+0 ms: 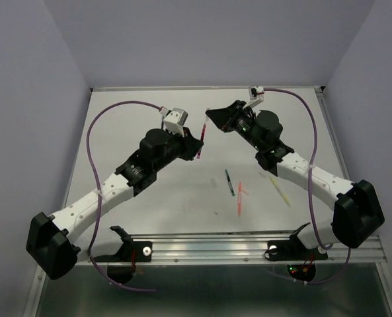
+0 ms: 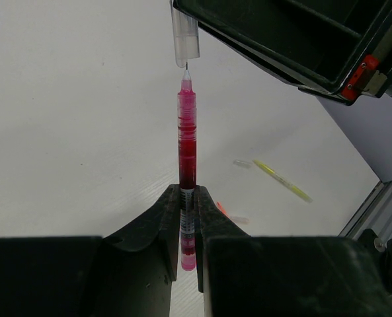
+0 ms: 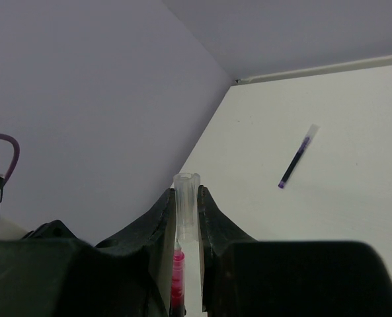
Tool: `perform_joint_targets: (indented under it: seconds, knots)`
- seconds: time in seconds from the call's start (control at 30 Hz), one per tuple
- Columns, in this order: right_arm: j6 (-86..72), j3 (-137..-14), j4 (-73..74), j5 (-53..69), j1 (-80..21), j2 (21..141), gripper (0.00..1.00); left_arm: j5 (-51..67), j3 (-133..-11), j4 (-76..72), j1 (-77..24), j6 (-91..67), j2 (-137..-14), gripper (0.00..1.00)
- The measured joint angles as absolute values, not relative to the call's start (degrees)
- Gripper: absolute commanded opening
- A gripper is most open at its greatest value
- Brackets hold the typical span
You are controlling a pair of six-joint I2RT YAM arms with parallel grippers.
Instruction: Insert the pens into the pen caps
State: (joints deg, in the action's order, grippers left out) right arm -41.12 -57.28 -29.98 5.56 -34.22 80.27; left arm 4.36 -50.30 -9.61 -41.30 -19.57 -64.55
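The left gripper (image 2: 188, 198) pinches the red pen (image 2: 187, 132), tip at the cap (image 2: 185, 39) the right gripper (image 3: 186, 197) squeezes, to slide in

White table (image 1: 182, 208) bearing green pen (image 1: 229, 181), orange pen (image 1: 239, 198) and pale yellow pen (image 1: 279, 190); dark blue pen (image 3: 295, 160) lies apart.

Table (image 1: 156, 211): we see it white, beneath the left gripper (image 1: 200, 141).
Walls (image 1: 202, 39): lilac-grey, beyond it.
Rail (image 1: 215, 247): metal, well behind it.
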Motion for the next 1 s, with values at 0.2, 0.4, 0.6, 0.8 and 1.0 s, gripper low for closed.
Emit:
perform_joint_targets:
  seconds: [0.2, 0.4, 0.6, 0.8, 1.0]
  knots:
    - [-40.73, -57.28, -30.0, 5.63, -34.22, 80.27, 0.01, 4.16, -50.3, -9.56, -41.3, -19.57, -64.29, 0.0]
    - [-40.84, -57.28, -30.0, 6.5, -34.48, 80.44, 0.01, 4.1, -50.3, -9.58, -41.3, -19.57, -64.34, 0.0]
    - [-41.19, -57.28, -30.02, 6.37, -34.59, 80.88, 0.01, 4.12, -50.3, -9.56, -41.32, -19.55, -64.45, 0.0]
    - [-41.39, -57.3, -30.02, 4.16, -34.59, 80.88, 0.01, 4.1, -50.3, -9.58, -41.32, -19.57, -64.45, 0.0]
    - [-41.36, -57.74, -29.93, 2.85, -34.59, 80.88, 0.01, 3.84, -50.3, -9.56, -41.32, -19.59, -64.45, 0.0]
